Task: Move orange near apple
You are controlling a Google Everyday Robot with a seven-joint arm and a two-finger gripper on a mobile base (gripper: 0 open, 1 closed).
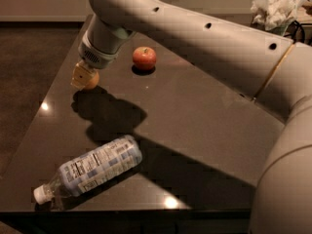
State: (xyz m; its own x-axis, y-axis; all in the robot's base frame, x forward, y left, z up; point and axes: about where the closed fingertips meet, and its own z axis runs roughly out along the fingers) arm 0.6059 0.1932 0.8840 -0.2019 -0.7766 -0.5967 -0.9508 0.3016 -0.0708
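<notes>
1. The robot's pale two-finger gripper (83, 78) hangs over the far left part of a dark, glossy table (204, 113), its yellowish fingers (79, 75) closed on a small, round, matte orange (92, 80).
2. The orange sits at the gripper's tip, near the table's left edge; whether it touches the tabletop cannot be told.
3. A small, round red apple (144, 57) with a yellowish patch and a stem dimple stands upright on the table, to the right of the orange and slightly farther back. The two fruits are near each other but apart, with bare tabletop between them.
4. The thick, cream-coloured arm (195, 38) runs from the lower right across the top of the view down to the gripper, and throws a dark shadow on the table in front of the orange.
5. A clear plastic bottle (95, 167) with a printed label lies on its side near the table's front edge, its white cap (39, 194) pointing to the front left corner, well apart from both fruits.
6. A crumpled white tissue (275, 6) shows at the top right, beyond the arm.
</notes>
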